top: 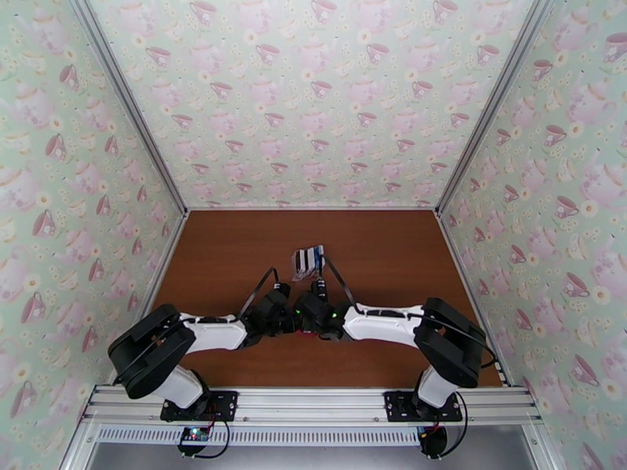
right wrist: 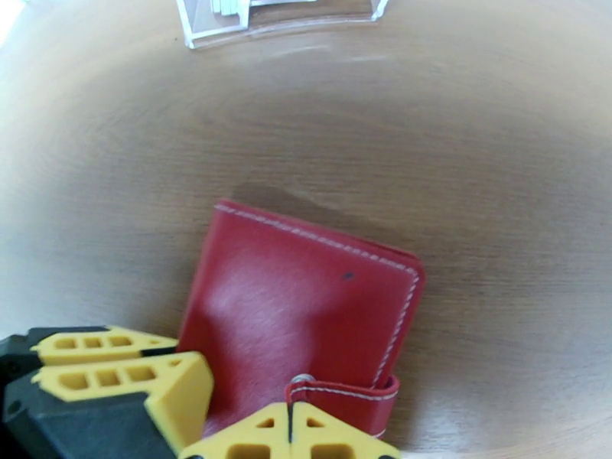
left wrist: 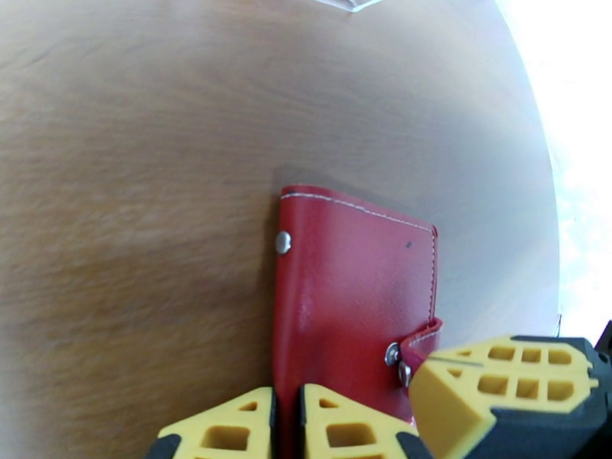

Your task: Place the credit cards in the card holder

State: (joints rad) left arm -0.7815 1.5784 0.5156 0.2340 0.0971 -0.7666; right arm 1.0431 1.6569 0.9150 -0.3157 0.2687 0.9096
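**Top view.** I see both arms meeting over the brown wooden table. Thin plastic credit cards stand in a clear plastic slotted rack just beyond them.

**Left wrist.** The left gripper is clamped on the spine edge of the red leather-like fold-over card holder, which lies closed on the table.

**Right wrist.** The right gripper has its fingers together, apparently pinching the holder's snap tab.

Open tabletop flanking central rack
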